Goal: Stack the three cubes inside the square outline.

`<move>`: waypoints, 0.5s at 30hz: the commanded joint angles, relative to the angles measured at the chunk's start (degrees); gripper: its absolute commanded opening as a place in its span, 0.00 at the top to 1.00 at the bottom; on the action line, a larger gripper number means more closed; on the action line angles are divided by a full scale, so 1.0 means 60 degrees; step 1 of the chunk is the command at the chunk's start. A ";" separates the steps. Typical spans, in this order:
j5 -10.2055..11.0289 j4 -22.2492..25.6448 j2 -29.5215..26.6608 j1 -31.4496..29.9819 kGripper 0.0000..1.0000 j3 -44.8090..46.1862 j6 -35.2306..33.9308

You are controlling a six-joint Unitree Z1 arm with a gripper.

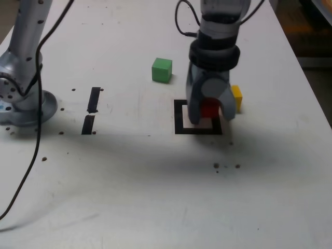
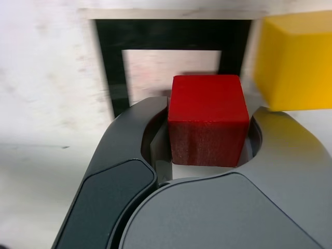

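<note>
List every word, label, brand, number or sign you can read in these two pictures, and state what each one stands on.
There is no readable text in either view.
The red cube, yellow cube and green cube have plain faces.
The square outline and the two black strips are unmarked tape.
The tool and the arm base show no legible label.

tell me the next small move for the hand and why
Probably open the hand and lift clear: it is shut on the red cube, which sits low over the square outline. The yellow cube and green cube are not yet stacked.
</note>
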 commanded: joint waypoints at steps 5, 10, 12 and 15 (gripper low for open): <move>0.0020 0.0361 -0.0593 -0.0027 0.79 0.0434 -0.0367; -0.0032 0.0367 -0.0781 -0.0051 0.79 0.0701 -0.0451; -0.0075 0.0280 -0.0777 -0.0051 0.79 0.0764 -0.0444; -0.0133 0.0014 -0.0737 -0.0051 0.79 0.0816 -0.0393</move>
